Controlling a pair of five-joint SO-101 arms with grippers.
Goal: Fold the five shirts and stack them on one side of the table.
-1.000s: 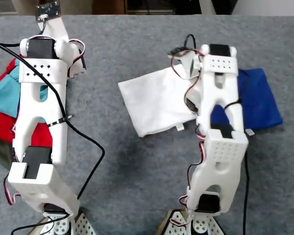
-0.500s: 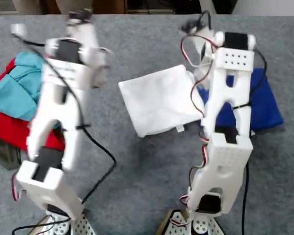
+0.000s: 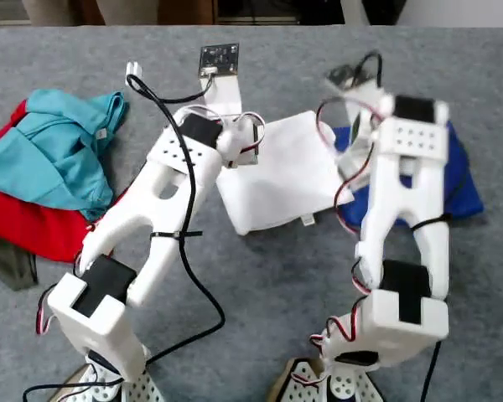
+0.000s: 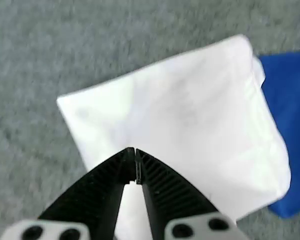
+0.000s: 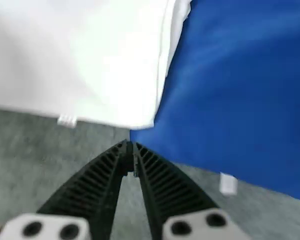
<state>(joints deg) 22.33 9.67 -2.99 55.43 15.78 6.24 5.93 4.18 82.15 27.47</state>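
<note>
Desk (image 3: 268, 285): grey, felt-like surface; cloth will likely drag on it, not slide.

Loose pile, left side of desk: teal shirt (image 3: 54, 155) crumpled on top of red shirt (image 3: 33, 222), and a dark shirt (image 3: 4, 264) poking out at the left edge. All three are unfolded and rumpled.

Blue shirt (image 3: 461, 188): folded into a flat packet at the right side, partly under the right arm.

White shirt (image 3: 285, 180): folded rectangle at mid-desk, lying askew. Its right edge lies against the blue shirt and seems to overlap it. There are a few soft creases, and a small tag (image 3: 308, 219) sticks out at its near edge.

Handling, as a judgement: all light, limp and non-fragile. A folded packet opens if lifted by one layer, so pinch through the whole stack at a corner or along a folded edge. The white one offers its free left corners. The pile shirts are best taken at the shoulders or hem.

Left end effector (image 4: 135, 167): jaws pressed together, nothing between them, above the white shirt's far-left part.

Right end effector (image 5: 129, 162): jaws pressed together, empty, above the desk just near of where white and blue meet.
</note>
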